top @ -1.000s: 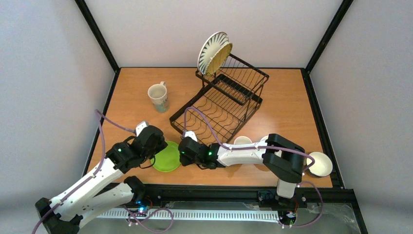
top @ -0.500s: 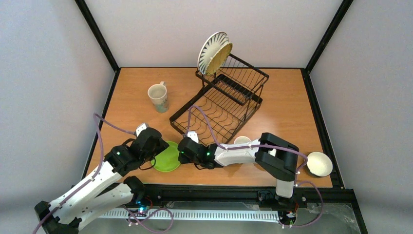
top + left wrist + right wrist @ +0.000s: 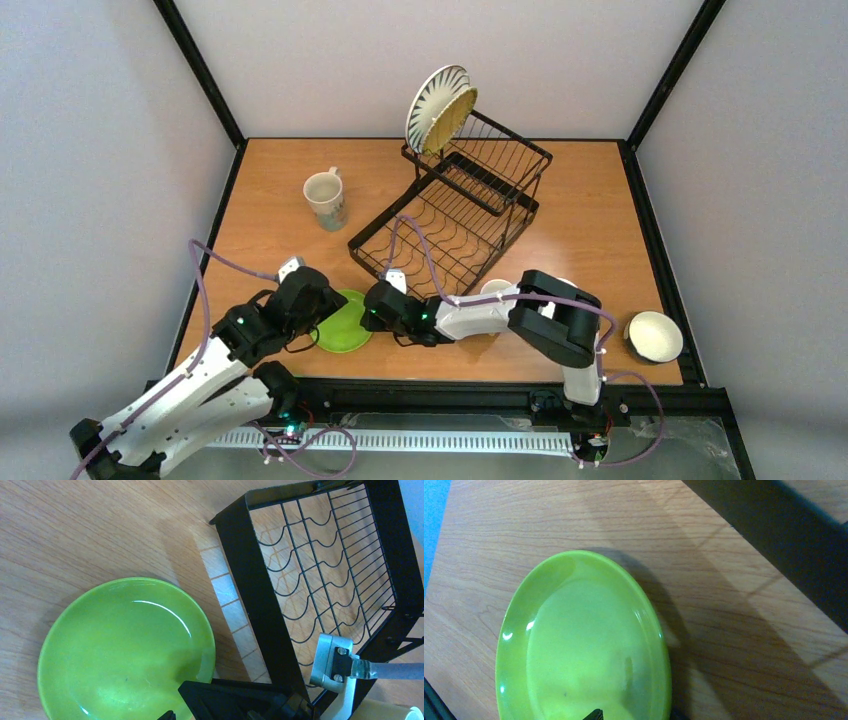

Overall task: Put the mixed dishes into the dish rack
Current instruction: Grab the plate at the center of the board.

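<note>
The lime-green plate (image 3: 343, 322) (image 3: 125, 650) (image 3: 584, 645) lies flat on the table in front of the dish rack (image 3: 450, 215) (image 3: 260, 595). My left gripper (image 3: 320, 322) hovers open at the plate's left edge. My right gripper (image 3: 370, 316) (image 3: 636, 715) is open at its right edge, one fingertip over the plate and the other outside the rim. The striped plate (image 3: 430, 100) and bamboo plate (image 3: 453, 118) stand in the rack's tall section. One mug (image 3: 326, 198) stands left of the rack. Another mug (image 3: 497, 288) shows partly behind my right arm. A bowl (image 3: 655, 335) sits at the near right.
The rack's low slotted tray (image 3: 420, 245) is close behind the green plate. The table's front edge and black frame (image 3: 450, 390) run just below both grippers. The purple cable (image 3: 405, 235) of my right arm loops over the tray.
My right arm's elbow has swung left, away from the bowl at the right. Both grippers have edged closer to the green plate, which has stayed put.
</note>
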Motion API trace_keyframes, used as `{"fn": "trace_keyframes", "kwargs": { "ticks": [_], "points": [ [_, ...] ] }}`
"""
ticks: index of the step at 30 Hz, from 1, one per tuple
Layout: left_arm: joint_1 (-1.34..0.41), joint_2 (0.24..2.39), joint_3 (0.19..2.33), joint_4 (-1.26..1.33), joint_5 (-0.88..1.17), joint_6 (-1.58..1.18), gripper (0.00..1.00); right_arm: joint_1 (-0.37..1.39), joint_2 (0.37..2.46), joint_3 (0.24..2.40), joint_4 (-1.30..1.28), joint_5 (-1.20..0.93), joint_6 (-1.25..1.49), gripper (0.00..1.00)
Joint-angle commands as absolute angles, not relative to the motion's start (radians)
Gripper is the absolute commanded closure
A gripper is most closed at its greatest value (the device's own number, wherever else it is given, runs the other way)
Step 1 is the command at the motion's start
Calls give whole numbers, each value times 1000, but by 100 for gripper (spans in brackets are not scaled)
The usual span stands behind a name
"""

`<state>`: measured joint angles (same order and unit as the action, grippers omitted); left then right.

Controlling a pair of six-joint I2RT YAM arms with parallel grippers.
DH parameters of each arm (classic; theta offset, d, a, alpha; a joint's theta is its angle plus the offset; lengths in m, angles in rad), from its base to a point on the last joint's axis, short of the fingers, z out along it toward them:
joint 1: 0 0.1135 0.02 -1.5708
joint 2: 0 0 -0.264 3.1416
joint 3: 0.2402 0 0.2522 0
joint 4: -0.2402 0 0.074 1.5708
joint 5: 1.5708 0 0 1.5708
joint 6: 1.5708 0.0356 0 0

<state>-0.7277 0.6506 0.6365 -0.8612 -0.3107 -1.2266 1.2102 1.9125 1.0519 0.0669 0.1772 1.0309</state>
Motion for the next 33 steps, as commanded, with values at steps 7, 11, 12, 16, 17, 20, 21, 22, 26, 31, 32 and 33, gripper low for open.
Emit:
{"fn": "trace_keyframes", "kwargs": {
  "ticks": [7, 11, 12, 16, 17, 20, 21, 22, 26, 31, 32, 33],
  "points": [
    [-736, 623, 632, -854, -317, -1239, 20, 1205, 1984, 1061, 70, 164, 1112, 55],
    [-737, 615, 633, -857, -320, -1242, 20, 1205, 1990, 1062, 55, 155, 1125, 86],
    [-736, 614, 631, -856, -319, -1243, 20, 1206, 1990, 1060, 51, 155, 1128, 92],
    [-737, 614, 632, -855, -319, -1246, 20, 1206, 1979, 1054, 49, 158, 1128, 98],
    [-737, 614, 633, -854, -321, -1245, 20, 1206, 1974, 1051, 52, 158, 1127, 98],
    [-737, 615, 636, -859, -324, -1246, 20, 1204, 1954, 1039, 65, 160, 1119, 98],
    [-737, 616, 637, -861, -327, -1247, 20, 1206, 1946, 1036, 66, 160, 1116, 98],
    [-737, 617, 637, -862, -329, -1247, 20, 1206, 1937, 1034, 68, 162, 1113, 98],
    [-737, 616, 643, -859, -340, -1249, 20, 1206, 1890, 1026, 75, 171, 1093, 98],
    [-737, 613, 663, -869, -356, -1249, 19, 1206, 1831, 1031, 60, 197, 1064, 98],
    [-737, 610, 669, -873, -362, -1248, 19, 1205, 1820, 1033, 55, 202, 1054, 98],
    [-737, 607, 677, -879, -369, -1247, 19, 1205, 1810, 1035, 49, 208, 1048, 98]
  ]
}}
